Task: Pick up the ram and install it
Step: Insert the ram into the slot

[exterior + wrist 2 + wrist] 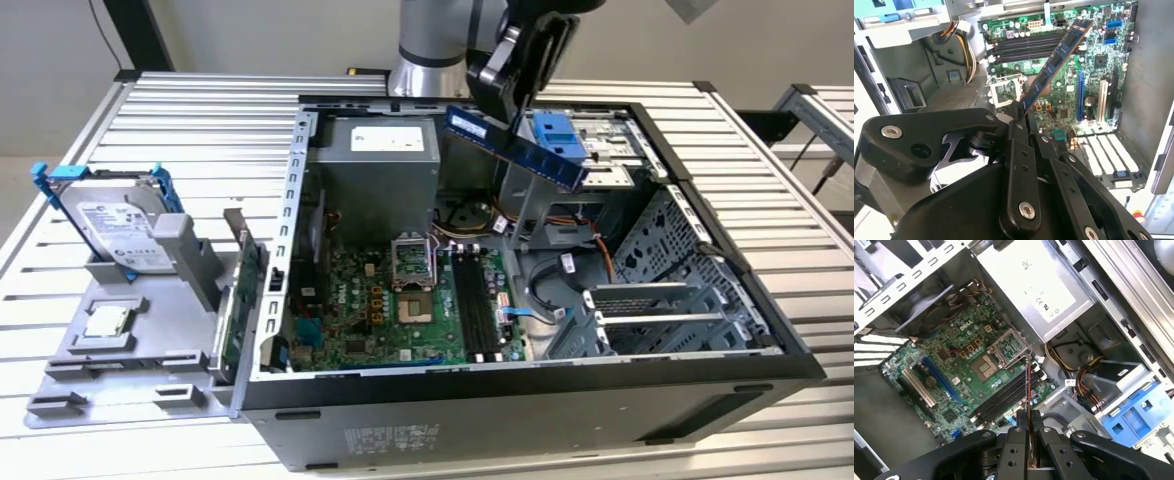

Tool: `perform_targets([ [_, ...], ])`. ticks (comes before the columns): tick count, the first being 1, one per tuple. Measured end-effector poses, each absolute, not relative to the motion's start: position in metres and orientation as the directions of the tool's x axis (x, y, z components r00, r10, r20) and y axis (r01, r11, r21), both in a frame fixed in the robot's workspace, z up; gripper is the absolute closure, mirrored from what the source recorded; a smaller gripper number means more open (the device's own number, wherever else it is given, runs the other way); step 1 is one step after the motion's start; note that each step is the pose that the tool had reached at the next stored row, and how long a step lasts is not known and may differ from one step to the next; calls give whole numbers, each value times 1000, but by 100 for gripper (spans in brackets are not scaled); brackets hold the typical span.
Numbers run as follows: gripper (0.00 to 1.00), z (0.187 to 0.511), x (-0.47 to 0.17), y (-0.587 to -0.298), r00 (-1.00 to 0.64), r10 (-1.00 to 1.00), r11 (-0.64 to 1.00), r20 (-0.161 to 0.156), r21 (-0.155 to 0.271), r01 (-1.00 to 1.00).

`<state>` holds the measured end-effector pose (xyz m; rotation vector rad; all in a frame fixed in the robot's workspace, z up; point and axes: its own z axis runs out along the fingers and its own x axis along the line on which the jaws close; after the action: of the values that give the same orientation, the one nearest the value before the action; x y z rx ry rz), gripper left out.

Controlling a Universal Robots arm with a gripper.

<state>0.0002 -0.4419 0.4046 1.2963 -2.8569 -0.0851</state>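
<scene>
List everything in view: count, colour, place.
ram: one, dark blue-green, held tilted above the open case
computer case: one, black and grey, lying open on the table
motherboard: one, green, on the case floor
power supply: one, grey, inside the case
hard drive: one, silver in blue bracket, upright on the tray
processor chip: one, pale, flat on the tray
tray: one, grey, exterior view's left of case
table: one, silver slats, under everything
gripper: one, black, shut on the ram
arm: one, grey, behind the case
</scene>
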Motion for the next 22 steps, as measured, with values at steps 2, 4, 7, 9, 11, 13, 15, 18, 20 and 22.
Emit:
perform_targets([
  [2,100,405,0,-442,-676,-736,675,-20,51,-736],
  [4,100,405,0,-442,-690,-724,688,-19,51,-724],
  [7,100,405,0,-442,-709,-705,707,-19,51,-705],
  [9,100,405,0,-442,-721,-693,719,-19,51,-693],
  [11,100,405,0,-442,-732,-681,731,-19,51,-681],
  [13,100,405,0,-442,-742,-670,740,-19,51,-670],
  [15,100,405,0,-442,-751,-660,750,-19,51,-660],
  [18,100,404,0,-442,-773,-634,772,-19,50,-634],
  [20,100,404,0,-442,-795,-607,793,-19,50,-607],
  [22,100,404,0,-442,-816,-578,814,-19,50,-578],
])
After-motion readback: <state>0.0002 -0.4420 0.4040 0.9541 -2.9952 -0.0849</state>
